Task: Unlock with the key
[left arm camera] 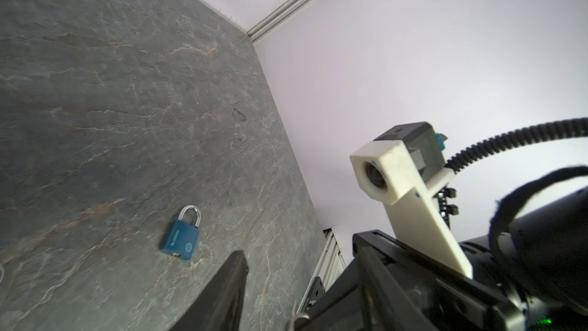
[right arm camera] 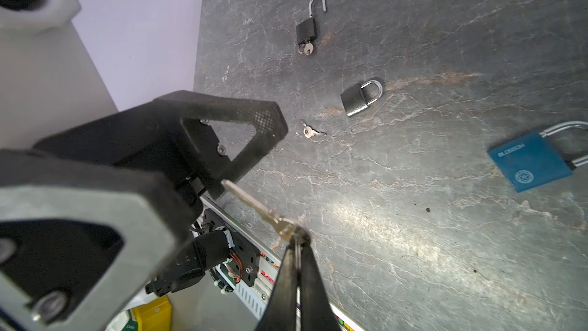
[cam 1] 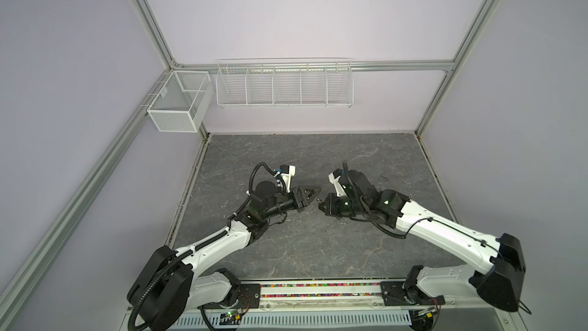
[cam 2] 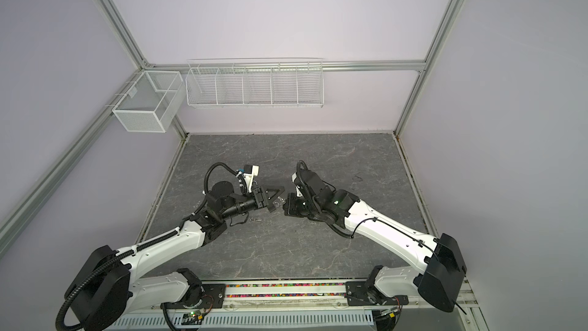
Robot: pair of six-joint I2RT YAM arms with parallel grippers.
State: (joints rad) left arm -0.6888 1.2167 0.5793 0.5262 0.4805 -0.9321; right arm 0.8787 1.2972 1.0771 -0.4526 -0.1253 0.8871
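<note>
White glossy shells cover the left arm (cam 1: 219,251) and right arm (cam 1: 445,234) between bulky matte black joint housings (cam 1: 499,281). Ribbed black conduit (cam 1: 208,242) follows the left arm. Green lights (cam 1: 386,201) dot the right wrist. The left gripper (cam 1: 315,199) has black, triangular open-frame fingers (right arm camera: 264,119) with dotted pads and small screws (right arm camera: 221,149). A white printed bracket (left arm camera: 423,218) carries a wrist camera (left arm camera: 375,175).

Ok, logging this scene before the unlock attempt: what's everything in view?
table: 1, grey stone
blue padlock: 1, blue, closed, on table
black padlock: 1, black, shackle open, on table
grey padlock: 1, dark grey, closed, on table
inserted key: 1, silver, in black padlock
loose key: 1, silver, on table near grey padlock
held key: 1, silver, gripped above table
wire rack: 1, white, back wall
mesh basket: 1, white, left rail
left end effector: 1, black, open, facing held key
right end effector: 1, black, shut on held key
</note>
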